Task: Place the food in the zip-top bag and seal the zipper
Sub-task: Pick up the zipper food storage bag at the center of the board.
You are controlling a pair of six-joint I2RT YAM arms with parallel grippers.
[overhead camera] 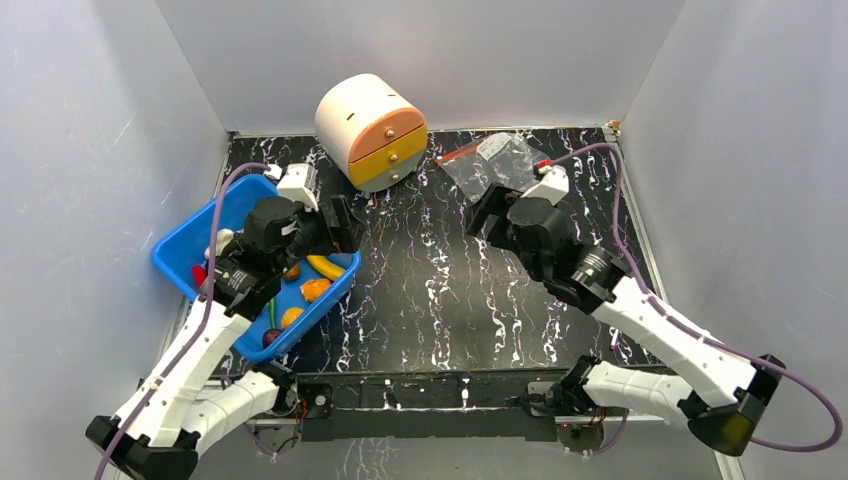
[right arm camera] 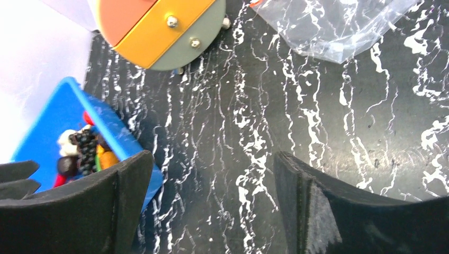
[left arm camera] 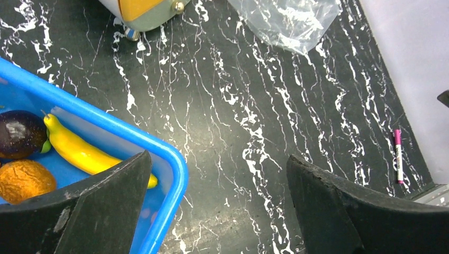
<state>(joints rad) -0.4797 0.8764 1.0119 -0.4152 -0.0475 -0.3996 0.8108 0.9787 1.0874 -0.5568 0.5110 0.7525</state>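
food [overhead camera: 316, 289]: loose in blue bin [overhead camera: 312, 322] | zip-top bag [overhead camera: 497, 160]: flat, table [overhead camera: 440, 290] rear

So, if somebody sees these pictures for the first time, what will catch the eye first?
Most likely the bright blue bin at the left of the dark marbled table, holding a yellow banana among other toy food. Next comes the round cream drawer box with orange and yellow fronts at the far edge. The clear zip-top bag lies flat to its right.
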